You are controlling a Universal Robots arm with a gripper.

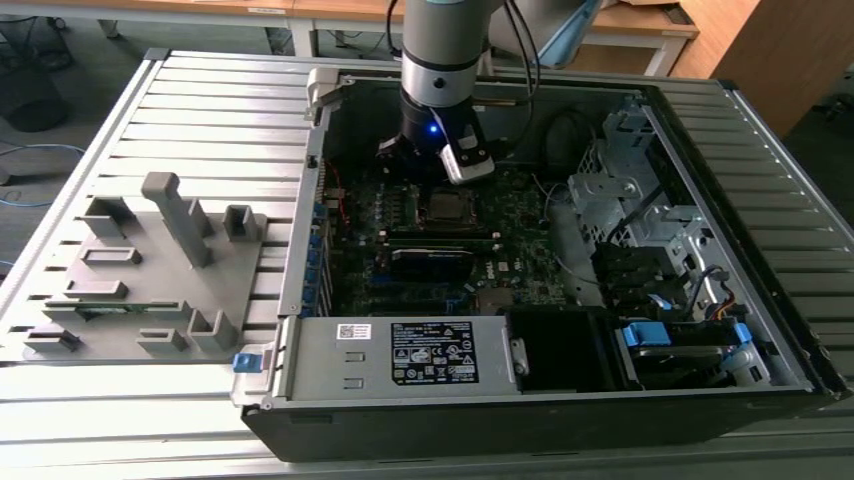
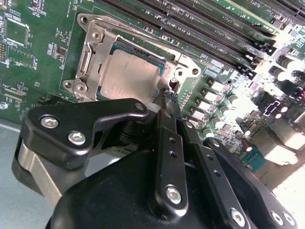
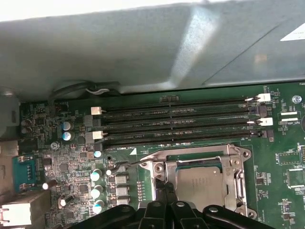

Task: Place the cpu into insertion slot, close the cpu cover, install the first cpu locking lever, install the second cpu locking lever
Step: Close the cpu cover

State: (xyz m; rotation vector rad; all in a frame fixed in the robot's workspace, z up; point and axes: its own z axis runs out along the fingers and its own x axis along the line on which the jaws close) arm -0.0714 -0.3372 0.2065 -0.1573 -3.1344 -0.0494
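Exterior view's left: grey fixture [image 1: 134,290] with upright pegs on the slatted table [image 1: 200,100], well apart from the fingers. Next along is the open case [image 1: 534,425], lying flat. Its labelled grey box [image 1: 434,352] sits at the case's near edge, away from the fingers. Mid-picture, the arm [image 1: 447,50] comes down into the case over the board [image 1: 400,270]. The slot [image 1: 447,207] lies just under the arm's end. Exterior view's right: metal drive cage [image 1: 641,210] and blue tabs [image 1: 643,333], both well clear of the fingers.

Second wrist view: I see the gripper [image 2: 167,98] low by the slot's corner. Fingers [image 2: 163,138] are pressed together, with no gap between the tips. They pinch nothing. The cpu [image 2: 128,78] lies flat in the slot just beyond the tips, not held. The cover [image 2: 90,55] is down over it, its frame round the cpu's edges and the grey top showing through the cut-out. The tips are at the cover's edge; touching or just clear, I cannot tell.

First wrist view: a thin metal rod [image 3: 128,163] angles out from the slot's corner beside the fingers. Latched or not, I cannot say. Memory slots [image 3: 176,126] run in a row beyond the cpu, on the side away from the fingers. Small capacitors [image 3: 66,131] stand off to one side, apart from the fingers.
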